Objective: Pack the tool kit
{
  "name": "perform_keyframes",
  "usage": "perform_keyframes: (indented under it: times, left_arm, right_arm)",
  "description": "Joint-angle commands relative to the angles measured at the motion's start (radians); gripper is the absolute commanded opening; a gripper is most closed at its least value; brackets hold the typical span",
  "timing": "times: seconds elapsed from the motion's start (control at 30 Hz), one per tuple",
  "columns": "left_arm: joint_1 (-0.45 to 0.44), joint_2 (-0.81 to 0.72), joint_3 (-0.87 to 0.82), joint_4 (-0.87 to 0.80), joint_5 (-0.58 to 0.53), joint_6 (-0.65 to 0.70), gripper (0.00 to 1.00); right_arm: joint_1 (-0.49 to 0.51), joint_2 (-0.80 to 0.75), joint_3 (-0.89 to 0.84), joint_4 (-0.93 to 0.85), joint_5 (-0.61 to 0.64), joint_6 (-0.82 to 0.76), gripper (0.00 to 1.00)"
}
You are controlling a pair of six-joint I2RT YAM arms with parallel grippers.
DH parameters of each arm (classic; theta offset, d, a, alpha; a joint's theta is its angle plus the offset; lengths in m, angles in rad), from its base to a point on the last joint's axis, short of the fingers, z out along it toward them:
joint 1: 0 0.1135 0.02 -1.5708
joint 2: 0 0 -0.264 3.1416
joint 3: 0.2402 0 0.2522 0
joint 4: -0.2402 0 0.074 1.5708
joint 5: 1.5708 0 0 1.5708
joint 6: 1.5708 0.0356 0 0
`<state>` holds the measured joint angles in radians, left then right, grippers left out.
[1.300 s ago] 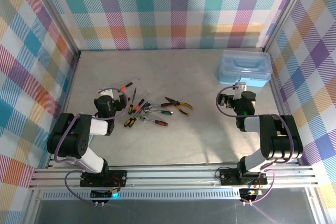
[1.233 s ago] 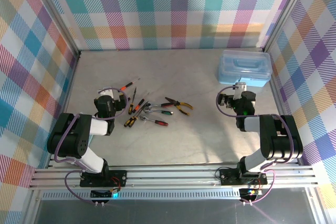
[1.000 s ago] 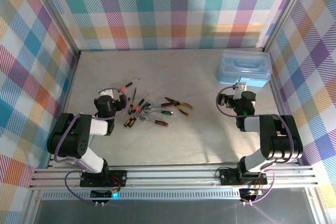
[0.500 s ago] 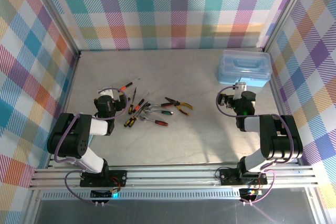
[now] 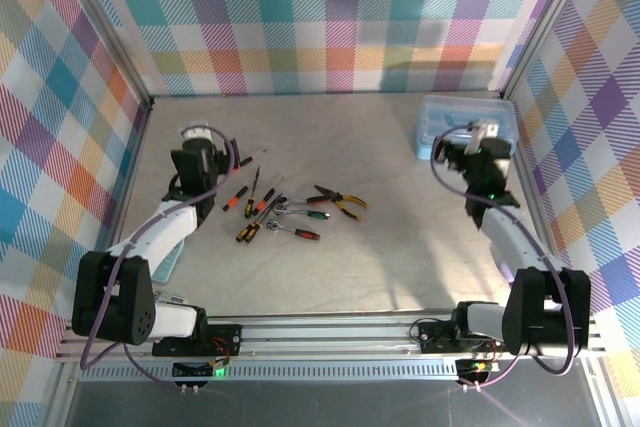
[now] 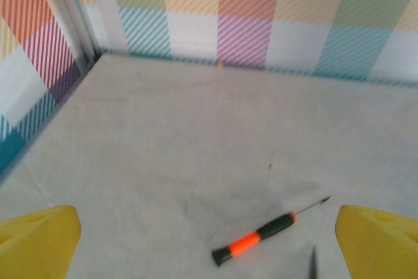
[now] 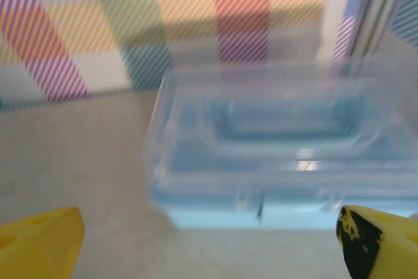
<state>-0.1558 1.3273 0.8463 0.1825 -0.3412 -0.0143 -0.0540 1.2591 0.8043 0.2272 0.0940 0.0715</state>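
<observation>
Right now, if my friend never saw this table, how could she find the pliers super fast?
On the grey table between the checked walls, small tools lie scattered left of the middle. The pliers sit at the right end of that bunch. They alone have a pair of yellow handles forking apart; the screwdrivers beside them are single straight sticks.
</observation>
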Motion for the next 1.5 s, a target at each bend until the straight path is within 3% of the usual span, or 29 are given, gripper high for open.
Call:
perform_keyframes:
  times: [0.0, 0.27, 0.73, 1.0, 1.2, 1.47]
  left_arm:
    - [-0.009, -0.012, 0.110, -0.341, 0.049, -0.040, 1.00]
    - [-0.060, -0.038, 0.174, -0.480, 0.114, -0.055, 1.00]
    - [-0.080, -0.008, 0.143, -0.490, 0.128, -0.050, 1.00]
    - [-0.085, 0.009, 0.149, -0.490, 0.133, -0.047, 1.00]
    - [-0.088, 0.013, 0.143, -0.489, 0.135, -0.046, 1.00]
    - [-0.093, 0.027, 0.152, -0.486, 0.153, -0.046, 1.00]
  right_arm:
    - [-0.069, 0.102, 0.136, -0.236, 0.003, 0.062, 0.99]
    - [-0.204, 0.418, 0.440, -0.304, -0.026, 0.053, 0.99]
    - [-0.298, 0.569, 0.572, -0.310, -0.023, 0.012, 0.99]
    - [-0.337, 0.680, 0.667, -0.379, -0.135, 0.002, 0.99]
    - [-0.343, 0.689, 0.627, -0.383, -0.236, 0.019, 0.99]
    - [-0.309, 0.579, 0.428, -0.336, -0.316, 0.073, 0.99]
